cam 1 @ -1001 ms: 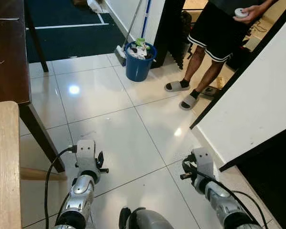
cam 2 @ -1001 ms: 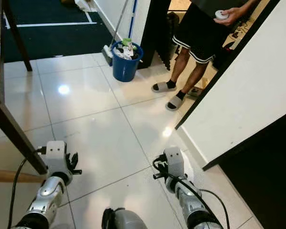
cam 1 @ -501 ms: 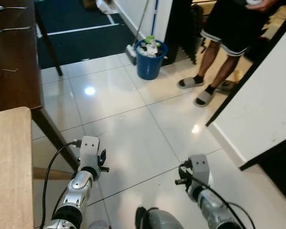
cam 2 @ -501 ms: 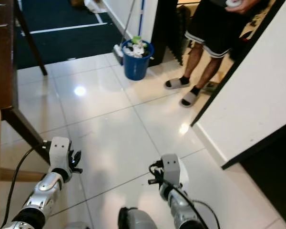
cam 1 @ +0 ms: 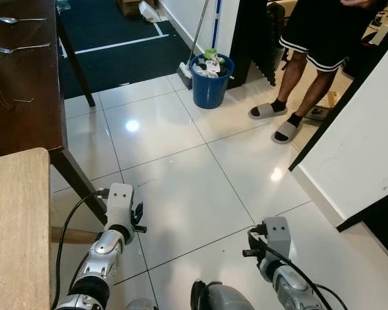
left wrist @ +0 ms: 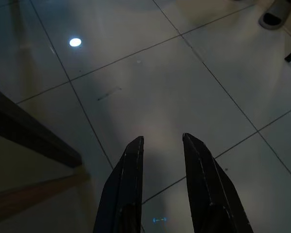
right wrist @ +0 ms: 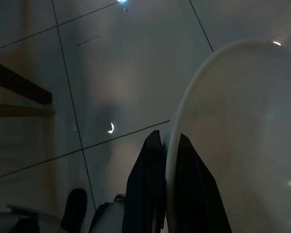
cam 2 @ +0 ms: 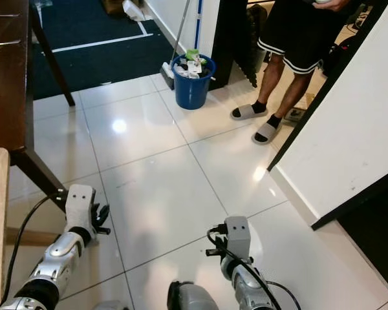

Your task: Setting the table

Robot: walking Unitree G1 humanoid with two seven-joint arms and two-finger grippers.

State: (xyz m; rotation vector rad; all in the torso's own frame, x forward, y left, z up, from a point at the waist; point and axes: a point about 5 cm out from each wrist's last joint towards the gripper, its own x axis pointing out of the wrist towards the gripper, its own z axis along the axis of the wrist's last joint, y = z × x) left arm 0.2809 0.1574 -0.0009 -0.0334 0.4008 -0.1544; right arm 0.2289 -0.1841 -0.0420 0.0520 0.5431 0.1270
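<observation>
Your right gripper [right wrist: 166,145] has its 2 black fingers [right wrist: 148,170] pinched onto the rim of a white plate [right wrist: 242,145], carried low over the white tiled floor [cam 1: 181,187]. Your left gripper [left wrist: 162,145] holds nothing, its 2 fingers [left wrist: 131,179] parted with bare tile between them, and it hangs near the leg of the dark table [cam 1: 19,97] at your left. On that table's far end you can see a spoon and a fork [cam 1: 19,48] lying side by side. A lighter wooden table [cam 1: 13,232] sits nearest you at the left edge. Ahead stand a blue bucket [cam 1: 209,90] and a person [cam 1: 310,58] in black shorts and grey slippers.
</observation>
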